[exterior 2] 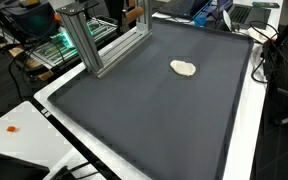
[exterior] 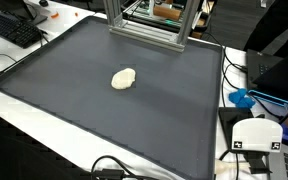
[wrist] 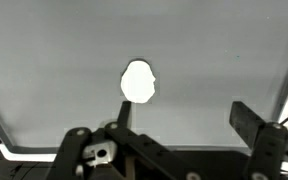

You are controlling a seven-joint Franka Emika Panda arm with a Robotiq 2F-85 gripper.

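A small pale cream lump [exterior: 124, 78] lies on a large dark grey mat [exterior: 94, 110]; it also shows in the other exterior view [exterior 2: 184, 68]. In the wrist view the lump [wrist: 138, 82] appears bright white against the mat, just beyond the left finger. My gripper [wrist: 182, 112] is open and empty, with its two dark fingers wide apart, high above the mat. The arm and gripper do not show in either exterior view.
An aluminium frame [exterior: 149, 25] stands at the mat's far edge, also seen in the other exterior view [exterior 2: 89, 40]. A keyboard [exterior: 14, 28] lies beside the mat. A white device [exterior: 256, 138], a blue object [exterior: 242, 98] and cables lie along the white table edge.
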